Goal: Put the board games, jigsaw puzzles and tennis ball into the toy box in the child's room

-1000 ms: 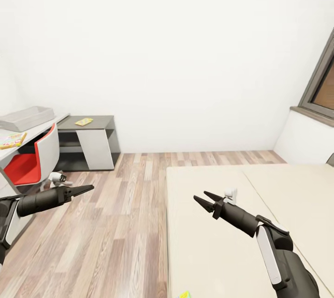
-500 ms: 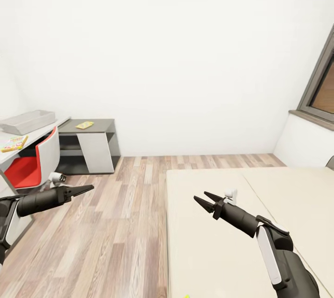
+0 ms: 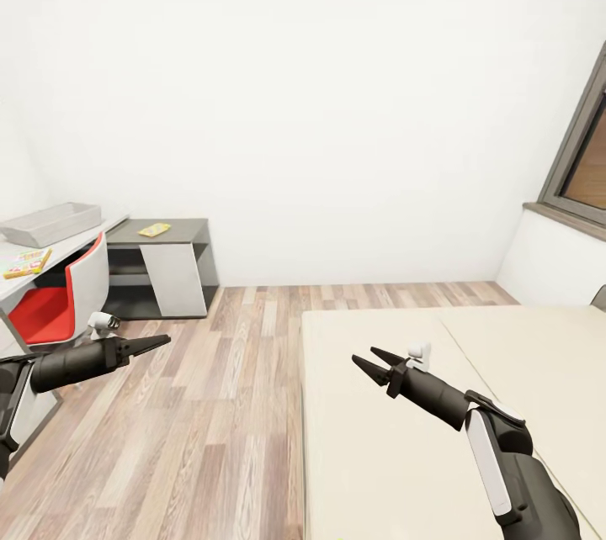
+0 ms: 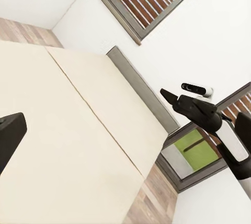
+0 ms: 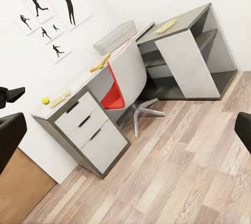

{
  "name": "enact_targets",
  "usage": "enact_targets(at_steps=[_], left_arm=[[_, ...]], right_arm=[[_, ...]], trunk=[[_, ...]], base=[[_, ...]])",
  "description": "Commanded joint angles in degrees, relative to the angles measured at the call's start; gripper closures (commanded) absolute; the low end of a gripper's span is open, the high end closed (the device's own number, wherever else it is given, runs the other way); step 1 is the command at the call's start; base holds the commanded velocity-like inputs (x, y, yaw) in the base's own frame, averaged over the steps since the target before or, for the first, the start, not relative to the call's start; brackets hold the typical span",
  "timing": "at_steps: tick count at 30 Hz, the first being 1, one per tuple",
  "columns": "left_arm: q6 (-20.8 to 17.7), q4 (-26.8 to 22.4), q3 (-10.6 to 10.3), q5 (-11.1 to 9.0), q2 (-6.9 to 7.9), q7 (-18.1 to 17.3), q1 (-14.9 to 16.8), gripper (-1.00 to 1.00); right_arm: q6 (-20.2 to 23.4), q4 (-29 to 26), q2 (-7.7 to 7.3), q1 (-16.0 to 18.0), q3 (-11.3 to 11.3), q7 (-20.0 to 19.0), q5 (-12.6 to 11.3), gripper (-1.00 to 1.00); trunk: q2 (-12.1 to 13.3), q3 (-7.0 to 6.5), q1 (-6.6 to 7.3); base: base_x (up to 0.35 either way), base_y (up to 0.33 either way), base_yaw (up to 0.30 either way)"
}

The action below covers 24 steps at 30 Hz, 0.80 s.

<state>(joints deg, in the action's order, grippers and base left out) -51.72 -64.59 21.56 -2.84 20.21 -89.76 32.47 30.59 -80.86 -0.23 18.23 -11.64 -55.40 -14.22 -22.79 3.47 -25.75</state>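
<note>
Left gripper (image 3: 160,341): held level over floor, fingers apart. Right gripper (image 3: 376,361): above the bed (image 3: 438,405), fingers apart, empty. Toy box (image 3: 49,223): on the table (image 3: 21,275), long axis running toward the far wall.

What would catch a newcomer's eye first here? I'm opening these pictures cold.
The red-seated white swivel chair tucked under the long pale grey-white desk at the left stands out. The plain beige bed fills the lower right, with the open right gripper above it.
</note>
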Motion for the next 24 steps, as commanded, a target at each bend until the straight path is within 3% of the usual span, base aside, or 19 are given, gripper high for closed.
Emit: enact_targets(at_steps=[1,24], left_arm=[[-0.63,-0.01,-0.01,0.04,0.01,-0.24,0.05,-1.00],[-0.64,0.01,0.03,0.10,0.01,-0.24,0.05,-1.00]], right_arm=[[0.45,0.00,-0.02,0.05,-0.04,-0.06,-0.36,-1.00],[0.30,0.26,0.15,0.05,-0.02,-0.06,-0.34,-1.00]], trunk=[[-0.13,0.13,-0.04],[-0.13,0.09,-0.04]], base=[[0.000,0.000,0.000],[0.000,0.000,0.000]])
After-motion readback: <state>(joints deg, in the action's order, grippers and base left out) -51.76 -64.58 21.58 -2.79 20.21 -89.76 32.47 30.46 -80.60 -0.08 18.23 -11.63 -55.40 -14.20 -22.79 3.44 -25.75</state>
